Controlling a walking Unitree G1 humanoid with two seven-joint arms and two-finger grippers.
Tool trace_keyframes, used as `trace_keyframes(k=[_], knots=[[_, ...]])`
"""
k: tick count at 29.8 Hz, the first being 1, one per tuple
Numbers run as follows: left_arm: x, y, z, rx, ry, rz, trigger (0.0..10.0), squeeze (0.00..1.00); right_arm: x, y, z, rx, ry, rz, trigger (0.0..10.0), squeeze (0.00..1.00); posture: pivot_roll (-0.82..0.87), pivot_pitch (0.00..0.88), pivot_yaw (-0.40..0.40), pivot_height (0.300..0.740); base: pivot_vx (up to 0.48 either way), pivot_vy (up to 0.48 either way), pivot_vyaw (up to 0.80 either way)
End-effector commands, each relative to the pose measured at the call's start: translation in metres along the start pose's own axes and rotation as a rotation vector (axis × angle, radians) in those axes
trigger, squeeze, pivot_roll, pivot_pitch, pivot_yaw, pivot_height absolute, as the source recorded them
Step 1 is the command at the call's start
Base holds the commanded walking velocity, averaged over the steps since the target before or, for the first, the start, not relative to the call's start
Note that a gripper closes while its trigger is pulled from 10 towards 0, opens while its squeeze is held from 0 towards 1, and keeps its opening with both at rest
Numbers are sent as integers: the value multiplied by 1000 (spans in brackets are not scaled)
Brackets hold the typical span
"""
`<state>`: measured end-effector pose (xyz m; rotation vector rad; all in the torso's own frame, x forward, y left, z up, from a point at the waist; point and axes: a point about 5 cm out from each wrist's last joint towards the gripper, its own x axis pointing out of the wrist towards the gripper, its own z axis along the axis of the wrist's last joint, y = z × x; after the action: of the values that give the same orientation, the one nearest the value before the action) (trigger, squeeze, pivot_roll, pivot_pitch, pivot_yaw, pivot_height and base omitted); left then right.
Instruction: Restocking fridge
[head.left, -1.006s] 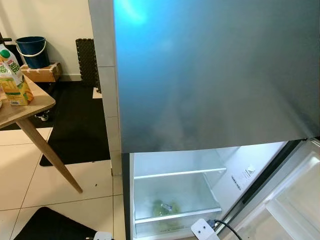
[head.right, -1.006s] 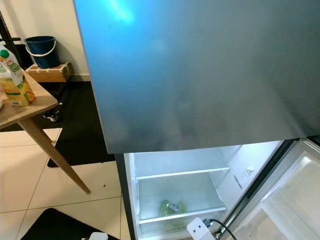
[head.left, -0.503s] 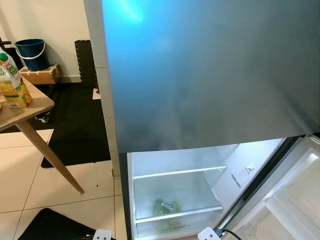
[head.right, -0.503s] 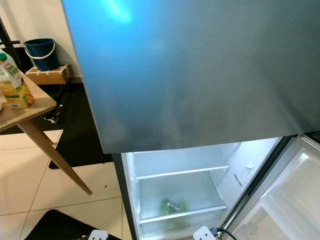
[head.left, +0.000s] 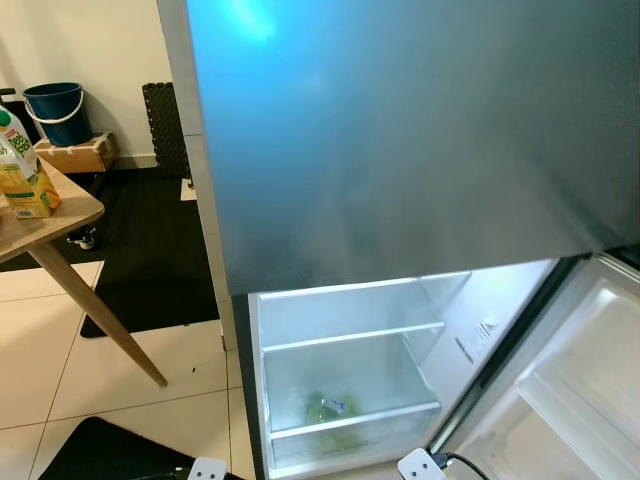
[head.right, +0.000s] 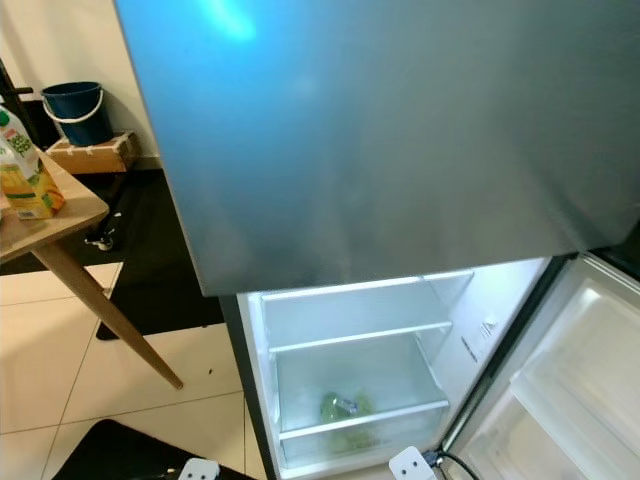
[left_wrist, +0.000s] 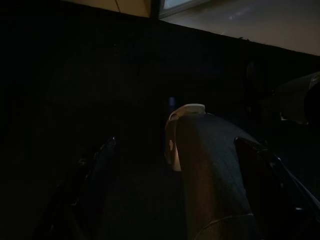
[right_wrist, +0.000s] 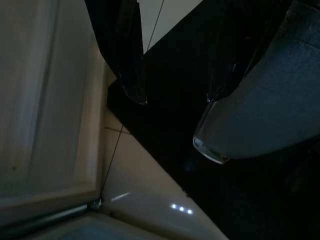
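While both arms hang low, we start right down at the robot's feet.

Left claw: hanging in deep shade over a black mat, two black fingers set apart, nothing between them.

Left foot: a dark rounded shape with a pale tip, sitting between those fingers in the left wrist view.

Right claw: fingers spread wide, empty, pointing down at dark mat and pale floor tile, with the open fridge door's white inner panel just beside it.

White wrist blocks: one low on the left, one low on the right with a black cable, both close to the fridge's lower front.

Fridge lower compartment: door swung open out to the right, light on, well ahead of both claws.

Glass shelf: bare, spanning the lit compartment.

Crisper drawer: below that shelf, with a greenish packet lying inside; what it is, can't tell.

Upper fridge door: closed, big grey steel face, blue glare up top.

Wooden surface: off to the left claw's side, well apart from the fridge, splayed leg on the tiles.

Juice carton: upright on that surface near its edge, yellow and green.

Far wall: blue bucket on a low wooden crate, black ribbed panel leaning near the fridge side.
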<state>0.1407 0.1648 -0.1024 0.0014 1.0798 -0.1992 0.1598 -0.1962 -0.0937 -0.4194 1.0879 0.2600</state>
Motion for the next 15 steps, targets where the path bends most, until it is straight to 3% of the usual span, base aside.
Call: trace_keyframes(k=[1,15], knots=[[0,-5,-5,8,24,-14,10000,0,-1,-2,-5,17,16,-13,10000,0,-20,27,-38,740,-420,0,0],[2,-6,3,27,12,-21,10000,0,-1,-2,-8,40,22,-20,10000,0,-36,21,-29,740,-445,0,0]])
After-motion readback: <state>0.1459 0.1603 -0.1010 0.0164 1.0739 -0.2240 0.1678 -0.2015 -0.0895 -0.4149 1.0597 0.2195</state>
